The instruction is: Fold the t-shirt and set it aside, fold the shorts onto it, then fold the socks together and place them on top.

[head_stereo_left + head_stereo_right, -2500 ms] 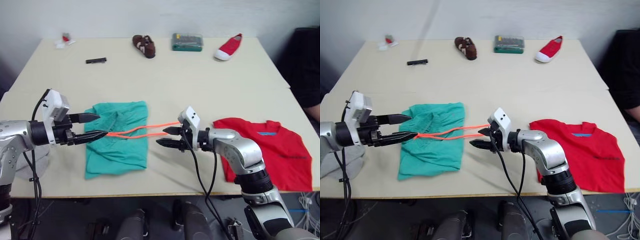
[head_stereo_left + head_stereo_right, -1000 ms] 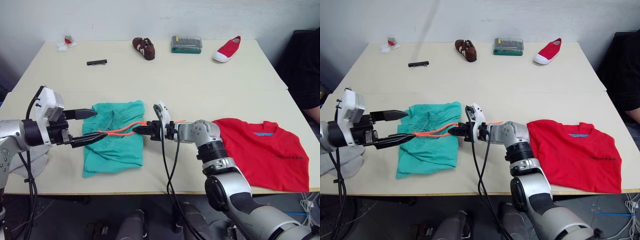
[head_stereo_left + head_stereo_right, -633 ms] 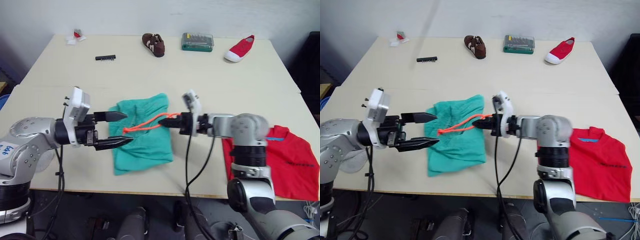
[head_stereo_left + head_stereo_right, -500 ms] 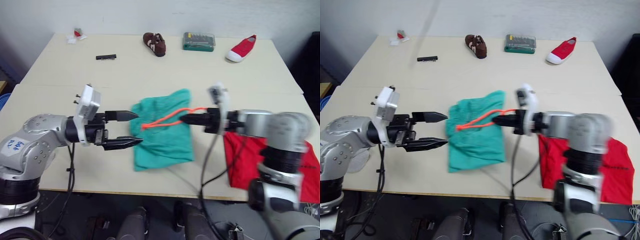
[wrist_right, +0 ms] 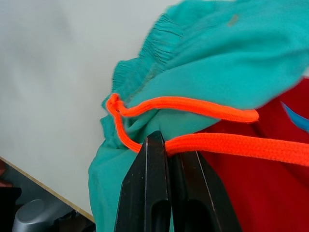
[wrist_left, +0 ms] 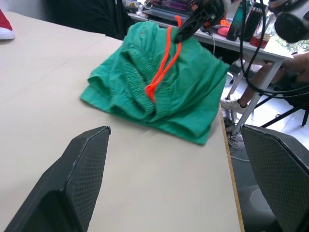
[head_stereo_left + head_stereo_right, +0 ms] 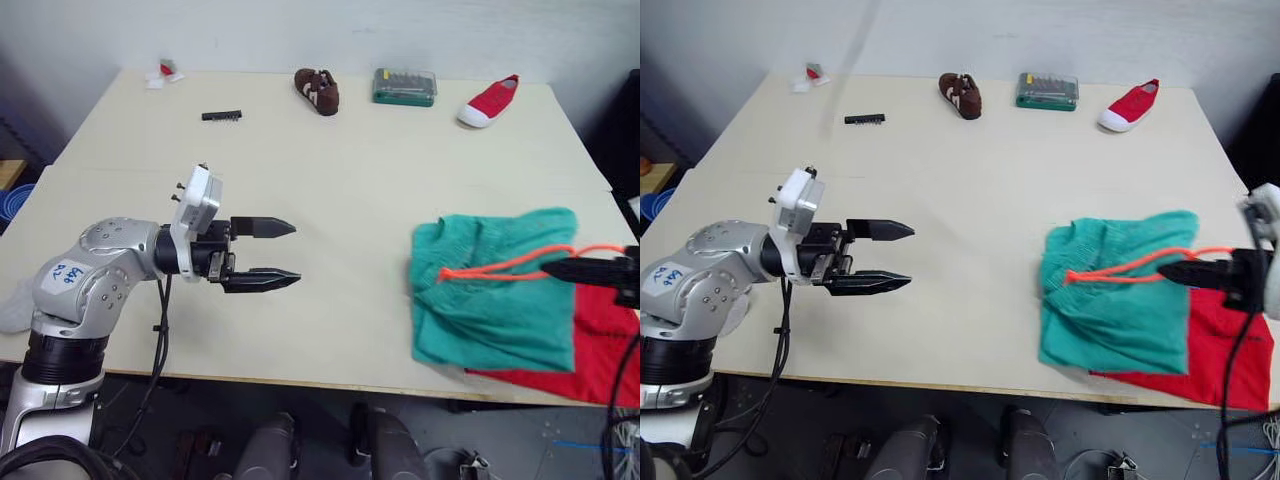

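The teal-green shorts (image 7: 490,305) lie bunched at the table's front right, overlapping the red t-shirt (image 7: 603,345), which shows beneath and to the right of them. My right gripper (image 7: 550,268) is shut on the orange drawstring (image 5: 193,108), which runs taut from the waistband to its tips. My left gripper (image 7: 295,254) hovers open and empty over bare table, well to the left of the shorts (image 6: 164,87). A light grey sock (image 7: 12,305) pokes out at the table's left edge, beside my left arm.
Along the far edge lie a brown shoe (image 7: 317,88), a green case (image 7: 404,86), a red shoe (image 7: 488,101), a black strip (image 7: 221,115) and a small white-and-red item (image 7: 164,72). A seated person's legs (image 6: 289,72) appear beyond the table's right side.
My right gripper has dragged the shorts by the drawstring to the right, onto the t-shirt. The left gripper has stayed open. The view has shifted too.
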Controlling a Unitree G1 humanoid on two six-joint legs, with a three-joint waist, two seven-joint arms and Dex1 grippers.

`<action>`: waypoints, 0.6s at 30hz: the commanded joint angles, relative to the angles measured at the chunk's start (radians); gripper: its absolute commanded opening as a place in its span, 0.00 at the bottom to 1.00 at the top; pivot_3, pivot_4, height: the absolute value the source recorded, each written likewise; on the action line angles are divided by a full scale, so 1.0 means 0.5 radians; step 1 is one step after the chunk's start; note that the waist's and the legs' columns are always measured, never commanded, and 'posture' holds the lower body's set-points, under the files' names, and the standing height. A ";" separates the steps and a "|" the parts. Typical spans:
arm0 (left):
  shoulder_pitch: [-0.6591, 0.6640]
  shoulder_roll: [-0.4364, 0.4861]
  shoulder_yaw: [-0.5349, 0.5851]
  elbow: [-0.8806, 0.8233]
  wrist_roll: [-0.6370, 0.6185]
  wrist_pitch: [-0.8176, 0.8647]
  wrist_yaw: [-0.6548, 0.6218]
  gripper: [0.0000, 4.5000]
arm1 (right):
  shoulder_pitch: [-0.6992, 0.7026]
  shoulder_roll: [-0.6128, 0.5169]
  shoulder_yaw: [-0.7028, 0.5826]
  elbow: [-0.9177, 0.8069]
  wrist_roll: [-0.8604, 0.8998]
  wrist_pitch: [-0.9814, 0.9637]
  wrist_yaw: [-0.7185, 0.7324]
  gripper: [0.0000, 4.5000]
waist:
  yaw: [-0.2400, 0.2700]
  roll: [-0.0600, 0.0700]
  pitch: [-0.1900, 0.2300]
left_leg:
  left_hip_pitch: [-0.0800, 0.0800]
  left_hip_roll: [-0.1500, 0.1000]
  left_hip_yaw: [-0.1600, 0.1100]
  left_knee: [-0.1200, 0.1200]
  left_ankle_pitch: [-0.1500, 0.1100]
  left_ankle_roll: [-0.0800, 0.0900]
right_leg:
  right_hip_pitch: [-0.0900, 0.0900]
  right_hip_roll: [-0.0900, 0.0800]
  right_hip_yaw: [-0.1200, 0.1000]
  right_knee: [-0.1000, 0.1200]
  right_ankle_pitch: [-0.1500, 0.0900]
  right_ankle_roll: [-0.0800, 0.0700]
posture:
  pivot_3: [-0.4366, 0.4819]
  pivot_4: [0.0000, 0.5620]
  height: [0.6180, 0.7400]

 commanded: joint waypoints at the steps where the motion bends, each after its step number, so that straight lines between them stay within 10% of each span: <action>1: -0.036 0.004 0.003 -0.016 0.027 -0.058 -0.044 1.00 | 0.276 -0.103 -0.186 0.067 -0.201 -0.236 0.277 0.01 | 0.001 0.000 0.000 | -0.001 0.000 0.000 0.002 -0.001 0.002 | 0.000 0.000 0.001 0.000 0.001 0.001 | 0.48 0.27 1.00; 13: -0.059 0.003 -0.018 -0.010 0.089 -0.095 -0.072 1.00 | 0.677 0.053 -0.035 0.471 -0.891 -1.127 0.406 0.01 | -0.006 0.000 0.000 | -0.001 0.000 0.010 0.012 -0.004 0.004 | 0.001 0.001 0.013 -0.003 0.007 0.010 | 0.48 0.27 1.00; 18: -0.073 0.004 -0.035 0.014 0.138 -0.124 -0.082 1.00 | 0.669 0.169 -0.078 0.290 -0.932 -1.212 0.382 0.29 | -0.006 0.001 0.000 | 0.001 0.000 0.015 0.012 0.000 -0.003 | 0.001 0.002 0.019 -0.002 0.008 0.012 | 0.48 0.27 1.00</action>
